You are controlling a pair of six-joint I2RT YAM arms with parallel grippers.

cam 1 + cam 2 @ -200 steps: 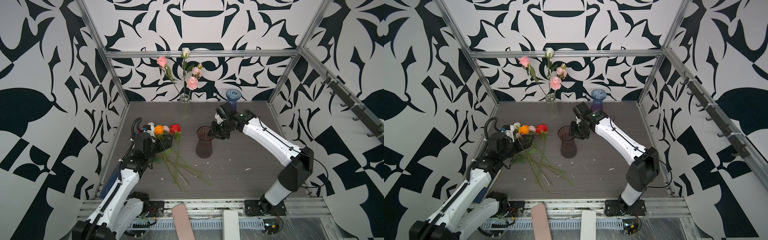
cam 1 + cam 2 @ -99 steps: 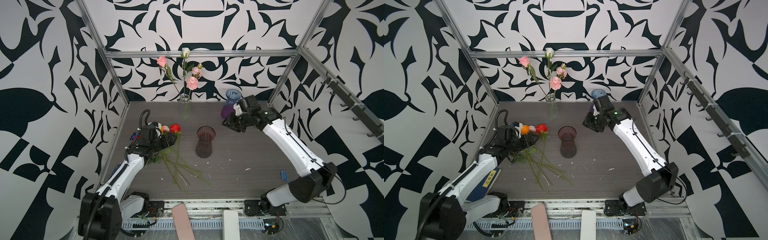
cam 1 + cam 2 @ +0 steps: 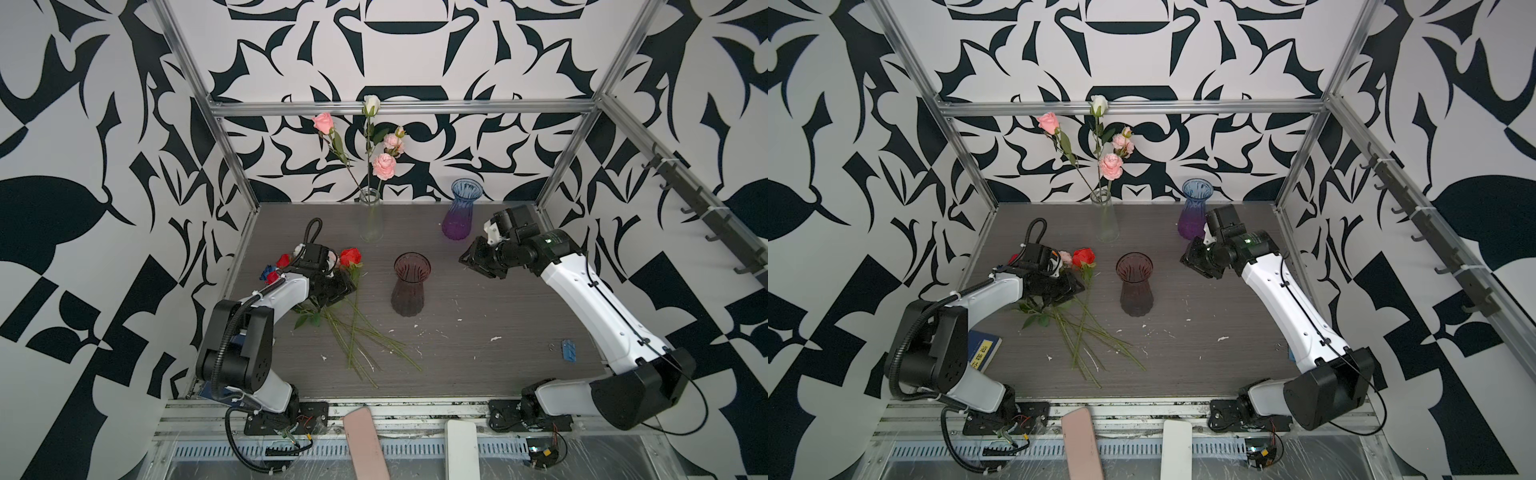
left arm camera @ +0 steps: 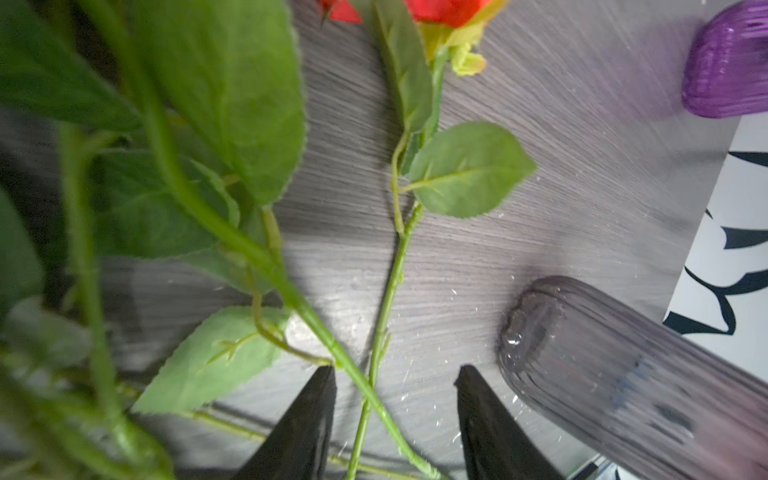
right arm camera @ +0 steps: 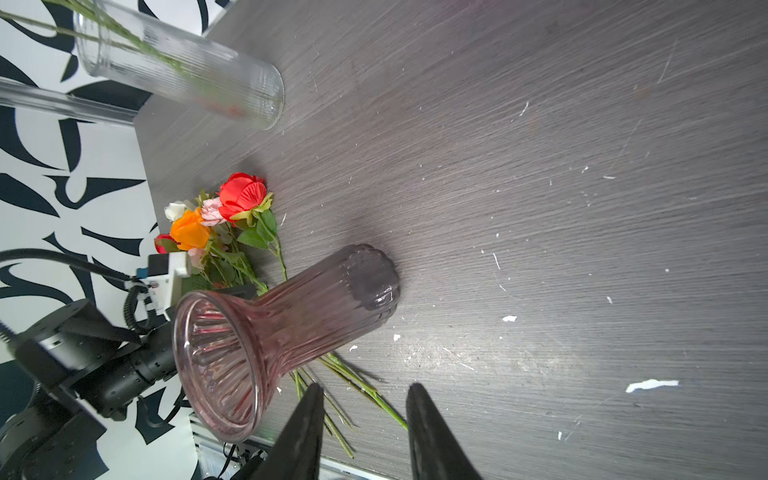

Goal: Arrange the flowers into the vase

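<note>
The flowers [image 3: 351,257] lie in a bunch on the left of the table, with red, orange, pink and white blooms [image 5: 241,195] and long green stems [image 3: 357,332] fanning toward the front. My left gripper [image 3: 336,286] hovers low over the stems, open. In the left wrist view two crossing stems [image 4: 386,299] run between its fingers [image 4: 316,407], ungripped. The ribbed pink vase [image 3: 409,286] stands empty and upright mid-table, just right of the bunch. My right gripper [image 3: 469,259] hangs to the vase's right, apart from it, open and empty [image 5: 361,388].
A clear vase [image 3: 371,216] holding pink and white roses and a blue-purple vase [image 3: 460,212] stand at the back. A blue book [image 3: 984,353] lies by the left arm's base, a small blue piece [image 3: 568,349] at the right. White scraps dot the table. Patterned walls close in on three sides.
My right gripper has drawn back from the pink vase toward the back right. My left gripper has slid over the stems and its jaws have narrowed.
</note>
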